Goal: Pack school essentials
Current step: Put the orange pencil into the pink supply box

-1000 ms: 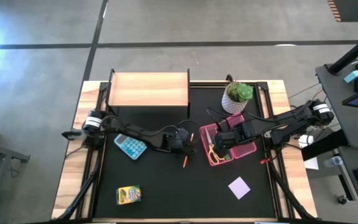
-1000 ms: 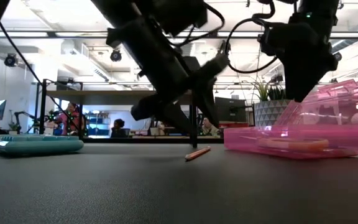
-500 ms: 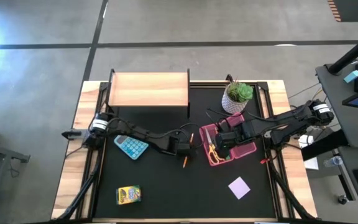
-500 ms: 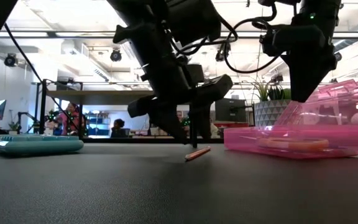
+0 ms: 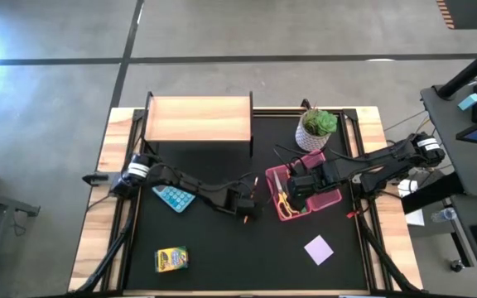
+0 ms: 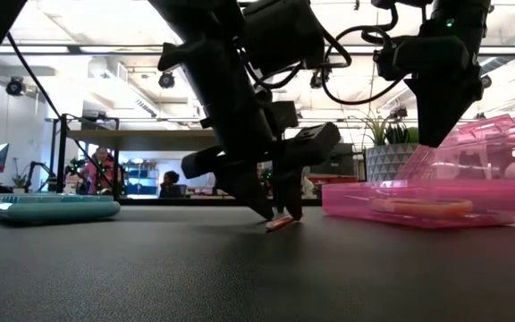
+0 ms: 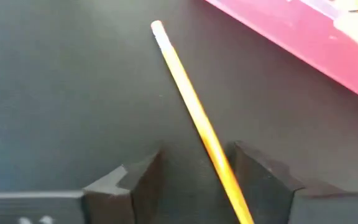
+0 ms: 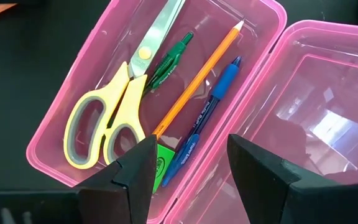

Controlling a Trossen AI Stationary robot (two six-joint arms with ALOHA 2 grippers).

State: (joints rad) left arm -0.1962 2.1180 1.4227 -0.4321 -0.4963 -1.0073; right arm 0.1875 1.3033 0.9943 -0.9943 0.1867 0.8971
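An orange pencil (image 7: 188, 99) lies flat on the black mat, left of the pink case (image 8: 73, 81). My left gripper (image 7: 197, 155) is open and low over it, one finger on each side of the shaft (image 5: 245, 213). My right gripper (image 8: 191, 146) hovers open above the open case (image 5: 292, 199). The case holds yellow-handled scissors (image 8: 124, 93), another orange pencil (image 8: 197, 81), a blue pen (image 8: 207, 112) and a green eraser (image 8: 163, 165). The crayon box (image 5: 171, 259) and the lilac note pad (image 5: 319, 248) lie flat near the table's near edge.
A teal calculator (image 5: 173, 196) lies under the left arm. A wooden-topped shelf (image 5: 199, 120) stands at the far edge and a potted plant (image 5: 316, 128) just beyond the case. The case's lid (image 6: 508, 143) stands open. Bare mat lies between the crayon box and the note pad.
My left gripper has moved toward the table's near edge and down, from just beyond the loose pencil to a place around it, fingertips close to the mat. The pencil has stayed where it was. My right arm has kept still.
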